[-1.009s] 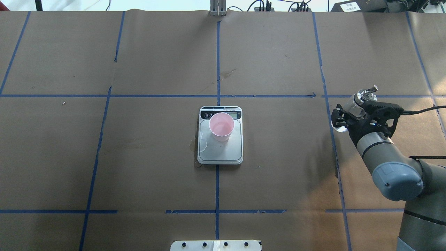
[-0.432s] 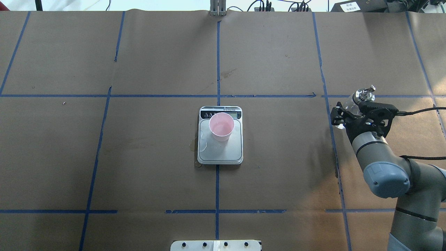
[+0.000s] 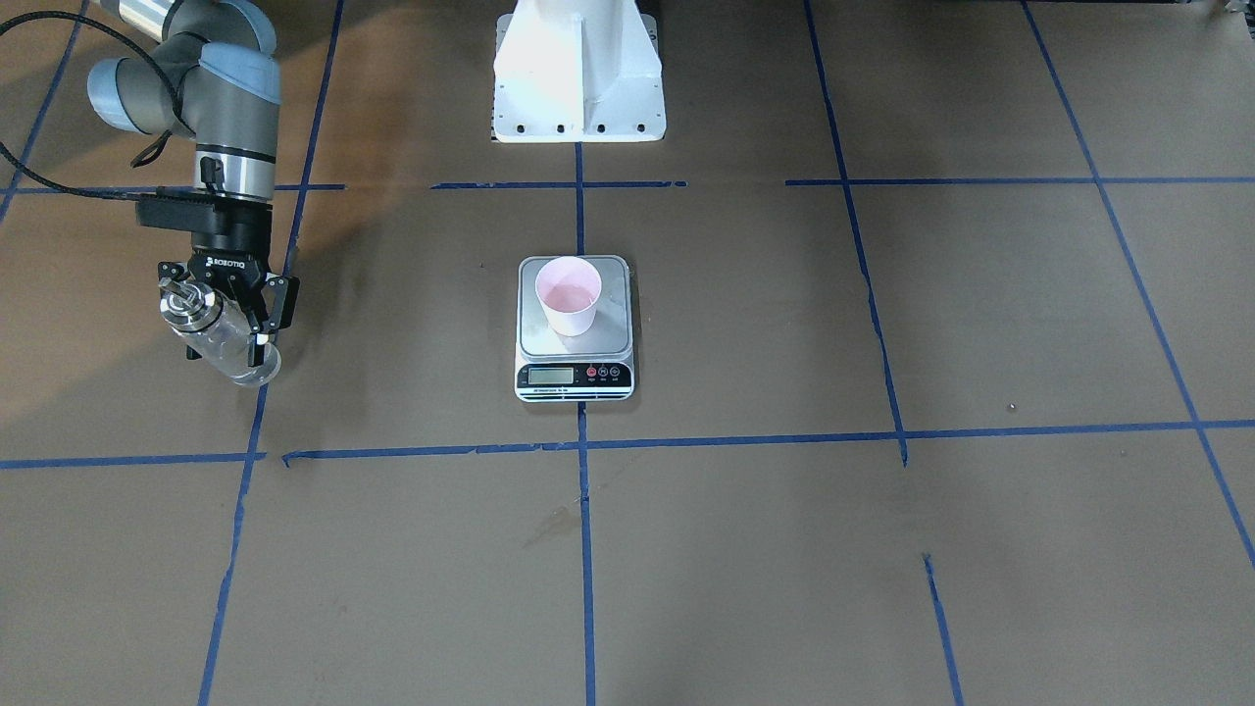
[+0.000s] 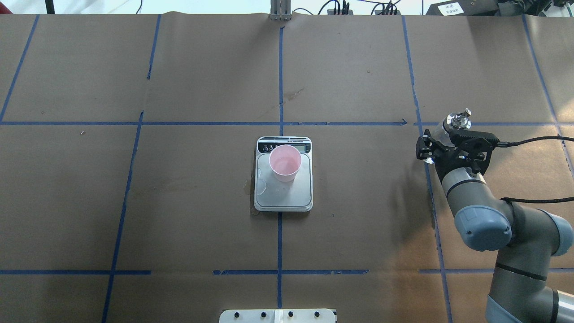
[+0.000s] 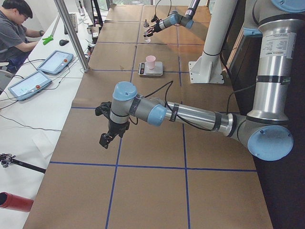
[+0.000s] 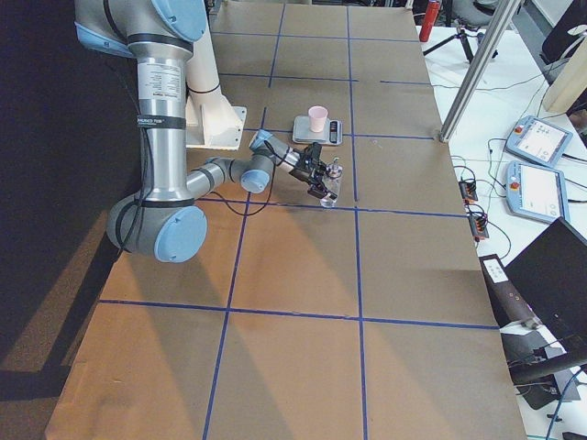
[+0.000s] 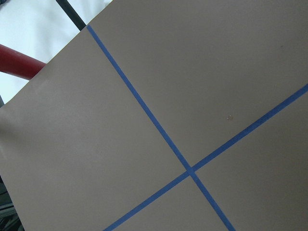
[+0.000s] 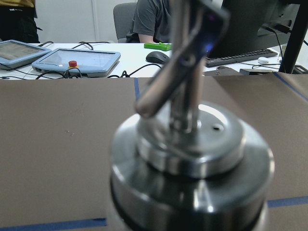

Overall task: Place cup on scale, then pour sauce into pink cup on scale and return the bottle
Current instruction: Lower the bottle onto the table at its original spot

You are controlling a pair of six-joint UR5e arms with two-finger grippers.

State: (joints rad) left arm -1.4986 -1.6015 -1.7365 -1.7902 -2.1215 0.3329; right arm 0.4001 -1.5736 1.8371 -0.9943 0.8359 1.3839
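Overhead exterior view: right arm extends forward at the table's right side, its gripper (image 4: 437,142) pinching the bottle (image 4: 450,124), cap uppermost, long axis leaning rightward. Cup (image 4: 285,162) stands upright on the scale (image 4: 283,199), centre. Left gripper (image 5: 104,140): jaws open.

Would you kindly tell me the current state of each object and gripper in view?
cup: upright on the scale's plate.
scale: flat on the table, carrying the cup, clear puddle on its plate.
bottle: tilted, cap on, held by the right gripper.
right gripper: jaws shut on the bottle.
left gripper: over the table, far from the scale; jaws open.
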